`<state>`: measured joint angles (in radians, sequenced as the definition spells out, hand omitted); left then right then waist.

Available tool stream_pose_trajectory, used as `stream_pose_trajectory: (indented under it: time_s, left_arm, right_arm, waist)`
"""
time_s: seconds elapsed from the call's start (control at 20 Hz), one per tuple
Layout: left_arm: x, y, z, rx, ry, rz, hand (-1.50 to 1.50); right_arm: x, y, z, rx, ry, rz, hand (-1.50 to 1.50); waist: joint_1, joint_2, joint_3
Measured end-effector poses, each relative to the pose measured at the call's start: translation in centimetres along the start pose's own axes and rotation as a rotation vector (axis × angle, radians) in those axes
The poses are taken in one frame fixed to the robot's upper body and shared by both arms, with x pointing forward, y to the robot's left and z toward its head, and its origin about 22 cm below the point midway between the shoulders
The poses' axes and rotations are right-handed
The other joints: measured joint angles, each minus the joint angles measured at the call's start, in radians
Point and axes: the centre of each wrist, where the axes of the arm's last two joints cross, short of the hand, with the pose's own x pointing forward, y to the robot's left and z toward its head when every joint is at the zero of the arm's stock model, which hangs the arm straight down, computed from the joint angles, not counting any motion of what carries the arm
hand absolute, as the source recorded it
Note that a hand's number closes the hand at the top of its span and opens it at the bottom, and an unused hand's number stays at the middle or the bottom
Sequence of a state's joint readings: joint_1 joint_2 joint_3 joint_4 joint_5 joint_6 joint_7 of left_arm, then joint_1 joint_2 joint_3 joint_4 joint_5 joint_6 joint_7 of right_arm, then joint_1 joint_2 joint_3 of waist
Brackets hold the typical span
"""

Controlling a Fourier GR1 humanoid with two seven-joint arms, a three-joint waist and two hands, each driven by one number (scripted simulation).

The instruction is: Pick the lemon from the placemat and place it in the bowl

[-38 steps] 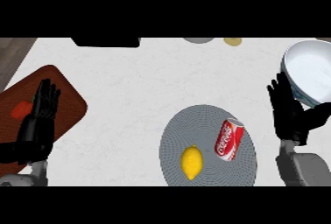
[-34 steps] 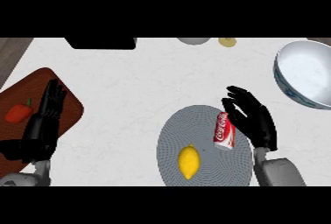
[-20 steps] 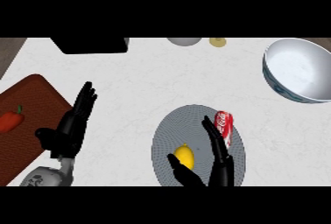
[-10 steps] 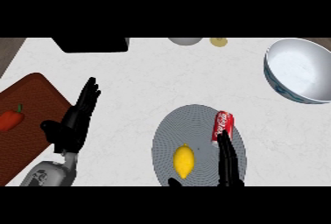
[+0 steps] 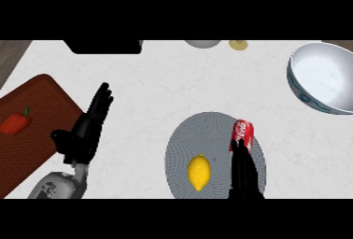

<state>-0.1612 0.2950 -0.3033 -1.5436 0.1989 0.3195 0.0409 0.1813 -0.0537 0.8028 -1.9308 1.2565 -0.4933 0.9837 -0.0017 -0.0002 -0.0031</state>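
Yellow oval lemon (image 5: 199, 172) lies on your round grey ribbed placemat (image 5: 186, 140), unheld. Right hand (image 5: 244, 172) just beside it, fingers straight, reaching up to red soda can (image 5: 241, 133). Left hand (image 5: 86, 128) rests open. White ceramic bowl (image 5: 324, 77) well apart.

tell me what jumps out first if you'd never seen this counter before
The yellow lemon stands out, lying on the round grey placemat near the lower edge, with a red soda can beside it and the right hand reaching up to the can. A large white bowl sits at the upper right. The left hand rests open beside a brown board carrying a red pepper.
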Motion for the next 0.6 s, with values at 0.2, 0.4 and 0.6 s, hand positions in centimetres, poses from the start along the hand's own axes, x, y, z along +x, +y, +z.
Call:
stream_pose_trajectory:
  time_s: [0.2,0.4,0.6]
  left_arm:
    - [-0.03,0.14,-0.67,0.003,-0.002,-0.002,0.0]
    - [0.01,-0.13,-0.51,-0.002,0.0,0.001,0.0]
    - [-0.01,-0.22,-0.16,-0.003,0.002,-0.001,0.0]
  right_arm:
    - [0.68,-0.05,-0.3,0.052,0.038,0.048,-1.5]
    - [0.83,0.07,-0.16,0.094,0.055,0.058,-1.5]
    - [0.88,0.15,-0.17,0.115,0.055,0.052,-1.5]
  waist:
    - [0.002,0.002,0.001]
    - [0.003,0.0,0.002]
    - [0.003,0.0,0.003]
